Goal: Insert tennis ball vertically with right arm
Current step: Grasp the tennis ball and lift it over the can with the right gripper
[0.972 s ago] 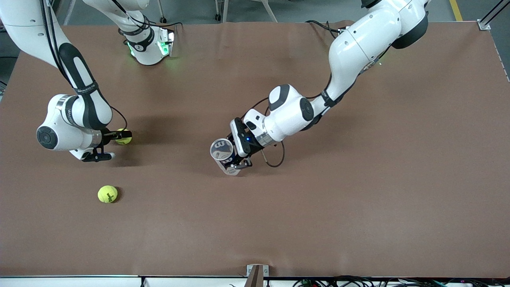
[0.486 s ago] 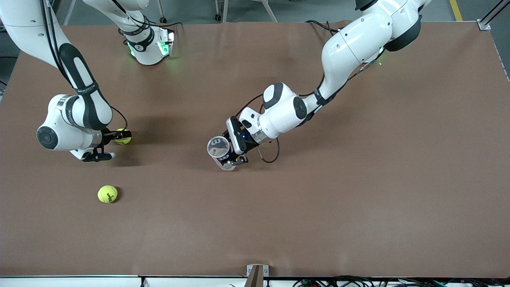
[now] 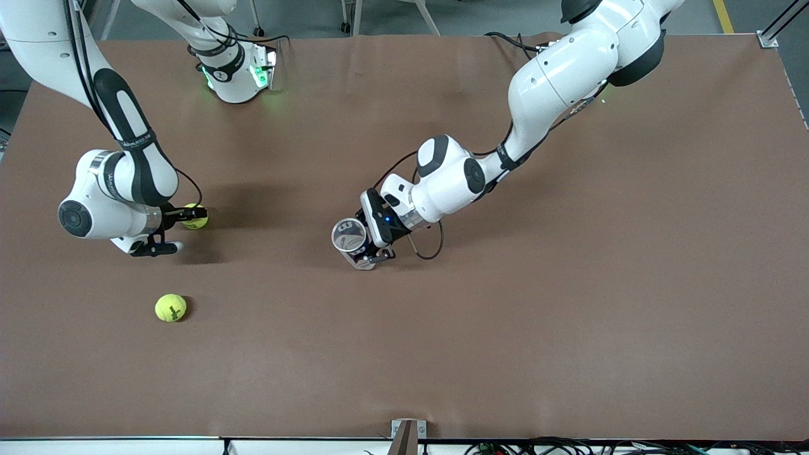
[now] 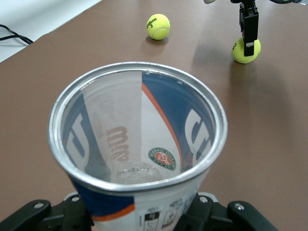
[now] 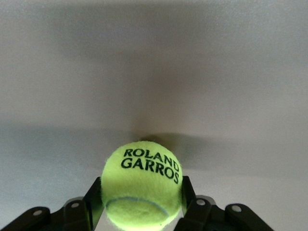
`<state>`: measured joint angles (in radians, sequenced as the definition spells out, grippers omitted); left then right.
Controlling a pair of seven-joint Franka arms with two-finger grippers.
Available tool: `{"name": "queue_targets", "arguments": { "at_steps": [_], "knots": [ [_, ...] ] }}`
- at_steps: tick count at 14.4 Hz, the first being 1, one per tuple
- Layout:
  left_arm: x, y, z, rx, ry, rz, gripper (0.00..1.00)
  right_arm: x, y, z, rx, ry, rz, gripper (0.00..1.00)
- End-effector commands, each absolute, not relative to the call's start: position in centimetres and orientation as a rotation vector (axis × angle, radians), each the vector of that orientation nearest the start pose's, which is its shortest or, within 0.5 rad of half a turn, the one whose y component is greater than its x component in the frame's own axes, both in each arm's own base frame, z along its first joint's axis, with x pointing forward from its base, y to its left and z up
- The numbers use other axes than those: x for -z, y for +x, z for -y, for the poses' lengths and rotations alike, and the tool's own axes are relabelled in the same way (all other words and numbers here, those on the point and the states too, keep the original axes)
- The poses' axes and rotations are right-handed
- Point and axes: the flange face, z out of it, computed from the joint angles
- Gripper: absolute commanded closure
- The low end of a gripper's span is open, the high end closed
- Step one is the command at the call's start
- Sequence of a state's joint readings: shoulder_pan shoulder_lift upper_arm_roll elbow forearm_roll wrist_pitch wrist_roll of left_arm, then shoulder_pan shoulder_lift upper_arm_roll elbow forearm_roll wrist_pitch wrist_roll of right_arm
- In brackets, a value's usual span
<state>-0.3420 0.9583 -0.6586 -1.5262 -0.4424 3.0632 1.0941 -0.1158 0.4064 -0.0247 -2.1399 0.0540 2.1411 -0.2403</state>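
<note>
My right gripper [image 3: 189,217] is shut on a yellow-green tennis ball [image 3: 196,216], low at the table; in the right wrist view the ball [image 5: 143,183] sits between my fingers [image 5: 188,192]. My left gripper [image 3: 370,251] is shut on a clear tennis ball can [image 3: 349,236] with a blue and white label and a metal rim, near the table's middle. The can [image 4: 144,144] is roughly upright, open mouth up, with nothing inside. In the left wrist view the held ball [image 4: 246,51] shows with the right gripper's fingers [image 4: 249,24] on it.
A second tennis ball [image 3: 170,308] lies loose on the brown table [image 3: 505,316], nearer the front camera than my right gripper; it also shows in the left wrist view [image 4: 158,26]. The right arm's base [image 3: 237,72] stands farther from the camera.
My left gripper with the can has come down a little toward the table. The right gripper and both balls have not moved.
</note>
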Motion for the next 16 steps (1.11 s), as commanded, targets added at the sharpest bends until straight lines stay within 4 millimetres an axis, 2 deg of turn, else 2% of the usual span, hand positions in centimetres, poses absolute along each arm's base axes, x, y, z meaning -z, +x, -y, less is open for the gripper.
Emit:
{"name": "queue_targets", "arguments": {
  "at_steps": [1, 4, 7, 10, 13, 16],
  "knots": [
    [-23.1, 52.6, 53.4, -0.876, 1.988, 1.399, 0.34, -18.4, 51.8, 7.1, -0.588, -2.966, 0.106, 0.80],
    [-23.0, 52.6, 53.4, -0.873, 1.989, 1.398, 0.34, -20.7, 52.7, 7.0, -0.546, -2.978, 0.111, 0.81],
    [-23.0, 52.5, 53.4, -0.876, 1.984, 1.412, 0.31, -26.0, 55.2, 7.3, -0.540, -2.971, 0.112, 0.81],
    [-23.0, 52.5, 53.4, -0.877, 1.983, 1.414, 0.31, -32.1, 58.9, 5.8, -0.459, -2.859, 0.053, 0.81],
    [-23.2, 52.5, 53.5, -0.880, 1.981, 1.415, 0.30, -36.6, 61.8, 0.5, -0.339, -2.817, 0.130, 0.82],
    [-22.9, 52.4, 53.4, -0.873, 1.983, 1.416, 0.30, -41.3, 63.8, -6.5, -0.194, -2.717, 0.203, 0.85]
  ]
}}
